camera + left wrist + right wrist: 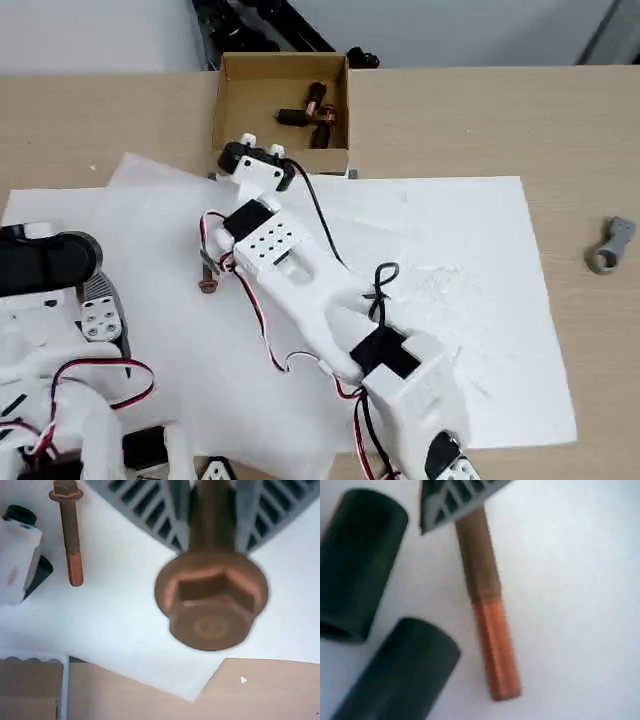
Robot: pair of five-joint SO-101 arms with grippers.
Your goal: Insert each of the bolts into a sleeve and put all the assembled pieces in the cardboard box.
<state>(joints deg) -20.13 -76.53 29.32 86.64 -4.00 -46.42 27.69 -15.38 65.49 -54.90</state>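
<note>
cardboard box (250, 95) at the far edge of the tabletop (560, 120), some pieces (312, 112) inside | our left hand (210, 500) clamped on a bolt (210, 600) | right hand (455, 505) above two sleeves (362, 560) and a second bolt (487, 625); we can't tell its grip | risk, we reckon: bolt tilts in the clamp; jams at a sleeve mouth

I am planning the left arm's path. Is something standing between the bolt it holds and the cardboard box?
Yes. The right arm lies stretched across the paper between the left gripper, shut on its bolt, and the cardboard box, with the right gripper just before the box's front wall. A loose bolt lies beside that arm.
</note>
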